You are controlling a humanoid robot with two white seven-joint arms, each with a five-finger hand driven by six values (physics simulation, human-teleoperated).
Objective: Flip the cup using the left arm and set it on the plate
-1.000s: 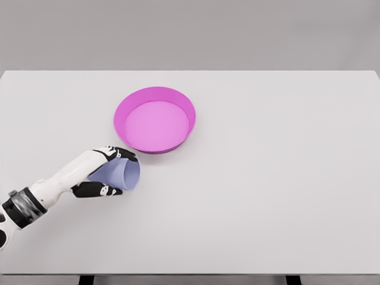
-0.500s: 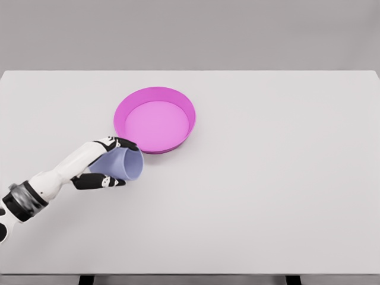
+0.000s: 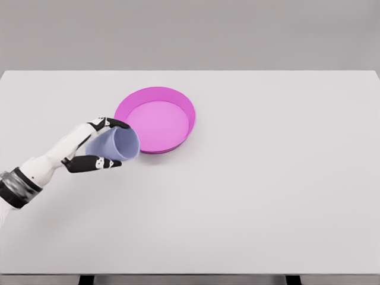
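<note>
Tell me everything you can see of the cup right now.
The cup is pale lavender, smooth and plastic-looking, with no handle showing. It lies tilted on its side, open mouth facing right toward the pink plate, just left of the plate's near rim. The left hand grips it, fingers above and below. Whether it touches the table is unclear.

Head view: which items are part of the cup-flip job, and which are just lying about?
Part of the job:
- lavender cup, on its side in the grasp, mouth toward the plate
- magenta plate, nothing on it
- left hand, closed around the cup

Just lying about:
- nothing; only the white table under it all
</note>
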